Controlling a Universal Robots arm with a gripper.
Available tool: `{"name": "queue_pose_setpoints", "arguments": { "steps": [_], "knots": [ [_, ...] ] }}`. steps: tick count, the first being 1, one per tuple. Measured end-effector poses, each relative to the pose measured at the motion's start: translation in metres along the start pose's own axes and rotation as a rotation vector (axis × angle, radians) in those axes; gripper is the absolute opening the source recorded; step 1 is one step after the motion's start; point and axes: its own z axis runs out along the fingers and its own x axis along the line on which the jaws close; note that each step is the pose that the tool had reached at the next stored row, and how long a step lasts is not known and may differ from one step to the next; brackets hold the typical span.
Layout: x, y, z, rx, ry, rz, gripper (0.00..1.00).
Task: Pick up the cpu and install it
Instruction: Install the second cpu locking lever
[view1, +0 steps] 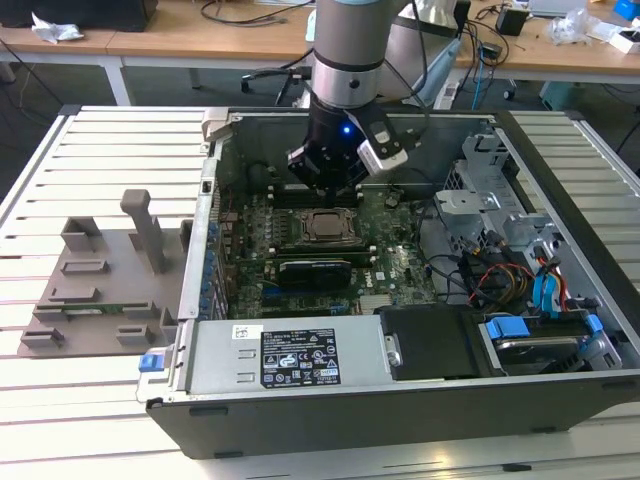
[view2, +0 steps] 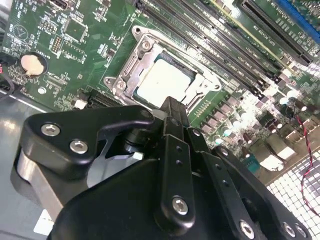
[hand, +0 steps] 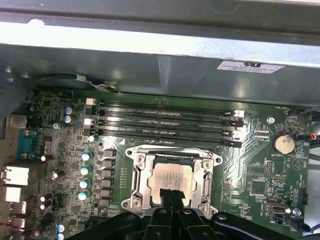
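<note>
The cpu (view1: 325, 226) lies flat inside the metal socket frame (hand: 136, 172) on the green motherboard (view1: 400, 262), its silver-grey top facing up. Both wrist views show it as a pale square (view2: 161, 84) (hand: 172, 180) framed by the bracket. My gripper (view1: 322, 190) hangs just above the socket, slightly toward the back of the case. Its black fingertips (hand: 169, 194) are pressed together over the edge of the chip, with nothing between them. The same fingers (view2: 172, 112) overlap one edge of the cpu.
The open computer case (view1: 300, 360) lies on a slatted white table. A grey holder tray (view1: 100, 280) sits at the exterior view's left. Memory slots (hand: 165, 120) run beside the socket. A coin battery (hand: 283, 144), drive cages and cables (view1: 510, 280) crowd the exterior view's right.
</note>
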Motion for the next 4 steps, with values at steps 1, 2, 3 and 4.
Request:
{"name": "queue_pose_setpoints", "arguments": {
  "steps": [1,2,3,4],
  "knots": [
    [0.0,0.0,-0.0001,0.0001,0.0,0.0,0.11],
    [0.0,0.0,-0.0002,0.0001,0.0,0.0,0.11],
    [0.0,0.0,-0.0003,0.0001,0.0001,0.0,0.11],
    [0.0,0.0,-0.0003,0.0001,0.0001,0.0,0.11]
  ]
}}
